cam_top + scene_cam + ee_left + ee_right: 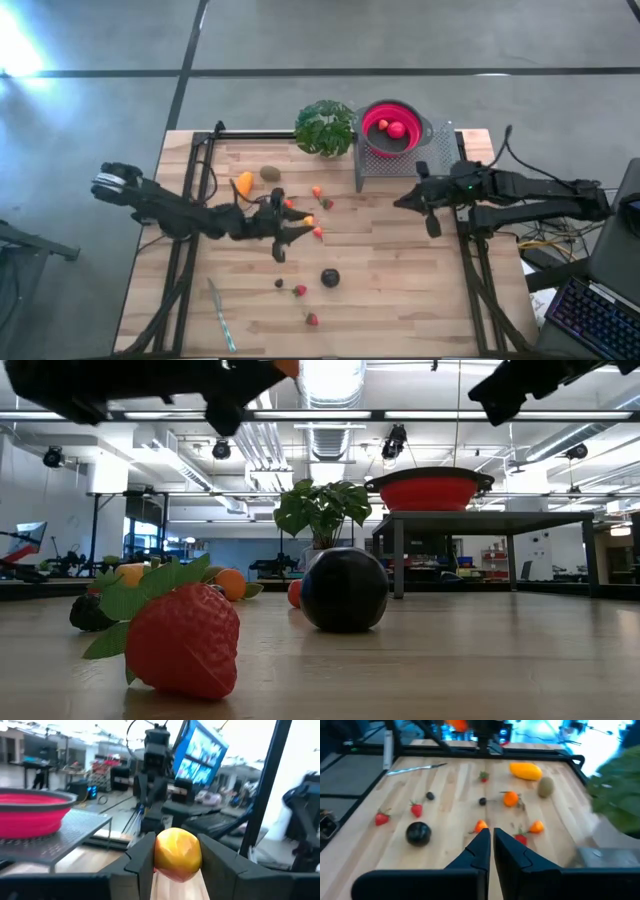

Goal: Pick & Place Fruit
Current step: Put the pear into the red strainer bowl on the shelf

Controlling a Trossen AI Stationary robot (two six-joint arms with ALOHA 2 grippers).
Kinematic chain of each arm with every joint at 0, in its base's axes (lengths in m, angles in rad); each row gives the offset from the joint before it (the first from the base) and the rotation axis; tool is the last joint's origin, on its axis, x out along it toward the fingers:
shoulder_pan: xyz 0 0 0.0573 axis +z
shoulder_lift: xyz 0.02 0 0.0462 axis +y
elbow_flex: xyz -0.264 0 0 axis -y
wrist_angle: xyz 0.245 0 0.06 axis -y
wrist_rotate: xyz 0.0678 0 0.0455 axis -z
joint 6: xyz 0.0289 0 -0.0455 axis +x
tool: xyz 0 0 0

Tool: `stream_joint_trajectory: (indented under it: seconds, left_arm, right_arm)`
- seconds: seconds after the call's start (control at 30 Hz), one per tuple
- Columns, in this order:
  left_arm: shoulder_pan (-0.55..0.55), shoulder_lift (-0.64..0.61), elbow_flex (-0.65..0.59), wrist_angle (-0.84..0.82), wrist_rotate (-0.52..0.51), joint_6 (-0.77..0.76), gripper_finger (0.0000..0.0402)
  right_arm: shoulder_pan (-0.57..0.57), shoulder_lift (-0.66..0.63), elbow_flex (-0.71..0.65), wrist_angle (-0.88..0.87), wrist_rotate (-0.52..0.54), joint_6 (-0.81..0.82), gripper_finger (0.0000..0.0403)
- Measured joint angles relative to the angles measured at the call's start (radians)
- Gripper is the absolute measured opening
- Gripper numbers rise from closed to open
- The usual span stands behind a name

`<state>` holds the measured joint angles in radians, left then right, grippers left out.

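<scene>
While your right hand (490,845) waits pinched together, your left hand (177,857) clamps a glossy, round yellow-orange fruit (177,854) above the bench (400,270).

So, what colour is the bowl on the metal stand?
The bowl is pinkish red inside with a dark grey rim, seen best in the high view.

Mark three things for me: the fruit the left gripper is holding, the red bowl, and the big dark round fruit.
orange fruit (178,854), left wrist view, centre of its front face.
red bowl (376,134), high view, bare inner wall.
dark round fruit (344,590), low view, middle of its body.
</scene>
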<state>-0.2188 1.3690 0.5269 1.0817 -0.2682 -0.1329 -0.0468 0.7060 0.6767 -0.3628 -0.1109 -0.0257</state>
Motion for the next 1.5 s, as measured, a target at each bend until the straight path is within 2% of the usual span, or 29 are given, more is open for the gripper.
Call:
stream_joint_trajectory:
  seconds: [0.2,0.47,0.7,0.83,1.03,1.5]
  left_arm:
    - [0.059,0.141,0.044,0.197,0.110,0.027,0.0138]
    - [0.097,0.285,0.157,0.262,0.198,0.035,0.0138]
    - [0.099,0.366,0.270,0.264,0.316,0.035,0.0138]
    - [0.101,0.381,0.299,0.260,0.323,0.045,0.0138]
    - [0.113,0.382,0.314,0.239,0.323,0.062,0.0138]
    - [0.113,0.382,0.339,0.204,0.323,0.141,0.0138]
  right_arm:
    - [0.094,0.064,-0.009,0.110,0.091,0.004,0.0054]
    - [0.179,0.149,-0.023,0.293,0.164,-0.041,0.0112]
    - [0.192,0.233,-0.024,0.392,0.177,-0.085,0.0155]
    - [0.193,0.264,-0.024,0.428,0.174,-0.102,0.0169]
    - [0.205,0.308,-0.023,0.505,0.171,-0.129,0.0175]
    - [0.205,0.411,0.044,0.562,0.166,-0.152,0.0131]
